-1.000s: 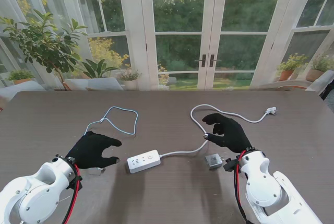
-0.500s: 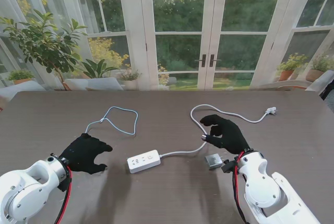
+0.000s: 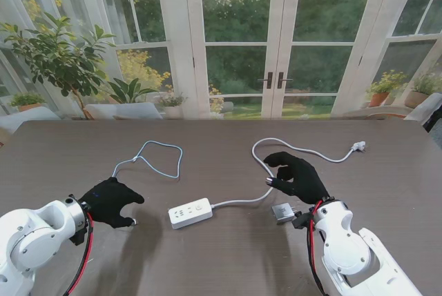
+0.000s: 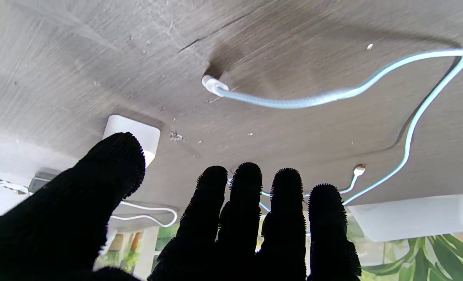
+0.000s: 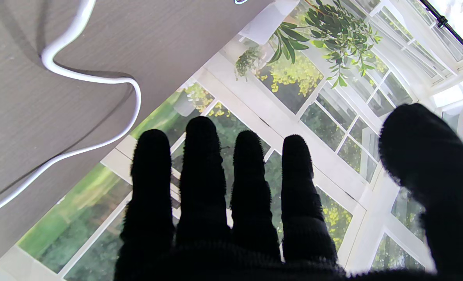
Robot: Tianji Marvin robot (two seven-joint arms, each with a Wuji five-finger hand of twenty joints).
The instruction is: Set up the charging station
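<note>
A white power strip (image 3: 190, 212) lies flat at the table's middle, also seen in the left wrist view as the power strip (image 4: 133, 132). Its white cord (image 3: 259, 156) curls away to a plug (image 3: 358, 146) at the far right. A small grey charger (image 3: 282, 212) lies to the strip's right. A light blue cable (image 3: 157, 152) loops at the far left; one white connector (image 4: 214, 85) lies close before my left hand's fingers. My left hand (image 3: 110, 201) hovers open left of the strip. My right hand (image 3: 297, 175) hovers open over the cord (image 5: 91, 78), just beyond the charger.
The dark wooden table (image 3: 221, 254) reaches to the glass doors (image 3: 276, 47). A potted plant (image 3: 59, 54) stands indoors at the far left. Both white forearms rise from the near corners.
My left hand has come down toward the table and to the left, away from the power strip. My right hand has barely shifted.
</note>
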